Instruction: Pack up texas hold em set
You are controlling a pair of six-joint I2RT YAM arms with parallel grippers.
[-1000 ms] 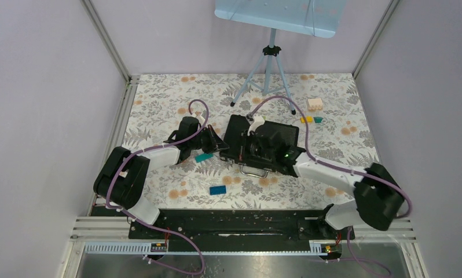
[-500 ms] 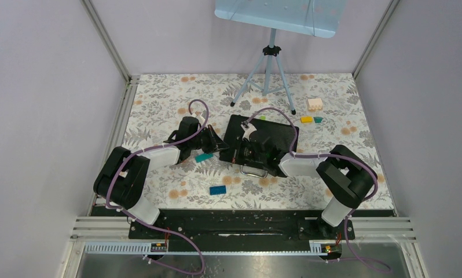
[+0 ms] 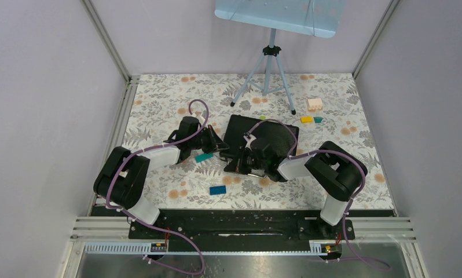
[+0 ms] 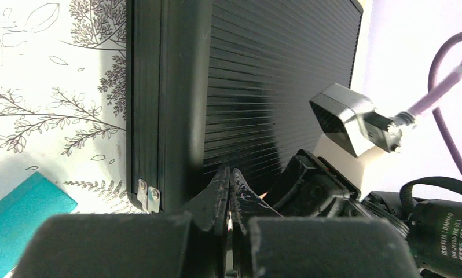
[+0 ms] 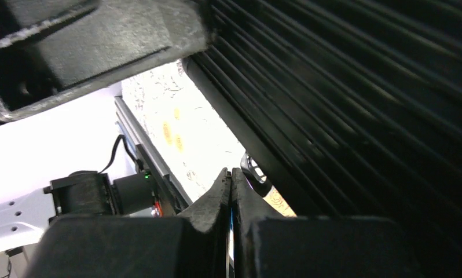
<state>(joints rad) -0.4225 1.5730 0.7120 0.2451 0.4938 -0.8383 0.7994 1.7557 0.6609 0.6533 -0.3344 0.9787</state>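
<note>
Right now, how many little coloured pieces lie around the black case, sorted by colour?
Teal bricks: 2
Blue brick: 1
Yellow brick: 1
Pale orange piece: 1
Tiny green piece, too small to identify: 1
Total: 6

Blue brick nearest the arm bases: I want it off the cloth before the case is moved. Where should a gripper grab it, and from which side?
Pinch the blue brick across its two long sides, coming straight down from above. It lies flat with nothing touching it, and that narrower span should fit between the jaws.
</note>
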